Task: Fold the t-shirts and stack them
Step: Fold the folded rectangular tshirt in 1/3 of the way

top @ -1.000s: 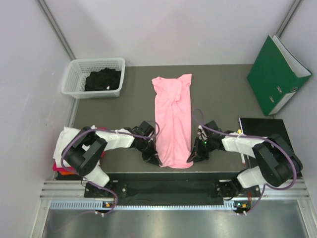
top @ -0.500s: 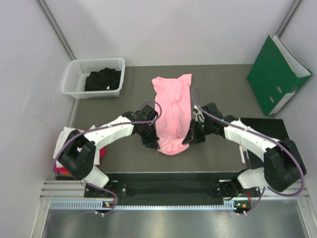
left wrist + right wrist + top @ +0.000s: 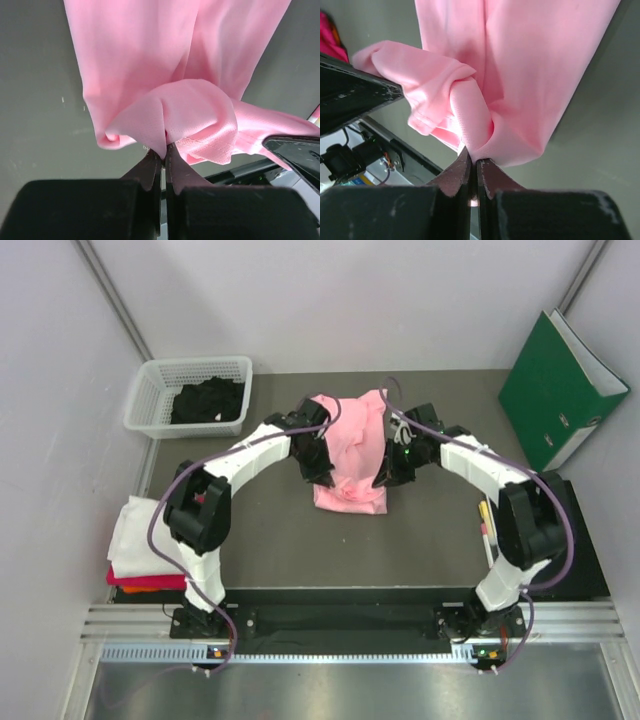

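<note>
Running near-to-far at mid-counter (image 3: 250, 540), the pink t-shirt (image 3: 352, 492) is pinched at its hem corners by the left gripper (image 3: 163, 151) and right gripper (image 3: 473, 160), both jaws clamped tight on cloth; the collar end is seen beyond them.

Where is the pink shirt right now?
In the top view the pink shirt sits in the middle of the table, right of the basket, with both pairs of jaws shut on its folded-over end.

Pale grey walls (image 3: 350, 300) — dark grey table (image 3: 270, 540), even light
</note>
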You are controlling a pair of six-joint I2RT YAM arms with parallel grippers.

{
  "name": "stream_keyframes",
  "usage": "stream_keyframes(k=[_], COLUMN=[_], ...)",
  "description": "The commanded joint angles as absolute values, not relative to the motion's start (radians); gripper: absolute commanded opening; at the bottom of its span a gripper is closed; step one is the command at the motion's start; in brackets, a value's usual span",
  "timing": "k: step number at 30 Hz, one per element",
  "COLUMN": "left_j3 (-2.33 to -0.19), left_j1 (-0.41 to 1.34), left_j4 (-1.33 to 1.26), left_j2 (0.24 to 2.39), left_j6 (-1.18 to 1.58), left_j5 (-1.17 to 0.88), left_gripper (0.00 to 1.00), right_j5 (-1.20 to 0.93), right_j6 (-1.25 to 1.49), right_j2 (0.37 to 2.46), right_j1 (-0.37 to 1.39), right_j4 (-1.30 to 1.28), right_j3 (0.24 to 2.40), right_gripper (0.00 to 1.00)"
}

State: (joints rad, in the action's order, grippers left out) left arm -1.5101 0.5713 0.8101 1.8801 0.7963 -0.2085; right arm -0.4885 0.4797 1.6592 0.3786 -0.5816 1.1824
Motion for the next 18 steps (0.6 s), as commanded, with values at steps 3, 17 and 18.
stream_keyframes(k=[3,17,18], left_j3=[-1.716,-1.898,-1.884], left_j1=[0.503,0.423,0.420], left_j4=[0.867,0.902,0.888], left_j2=[2.017,2.086,2.071], left_j6=[0.729,0.709,0.709], left_j5=[-0.239,-0.233,-0.233], left_gripper=[0.00,0.99,0.99], right_j5=[-0.515,-0.476,-0.465], right_j6=[0.399,0.482,0.477], right_j2=[1.814,1.829,1.783], right_j1=[0.328,0.222,0.224], right_j4=[-0.565,-0.201,-0.209], right_j3=[1.353,1.433,1.428], right_gripper=[0.04,0.88,0.99])
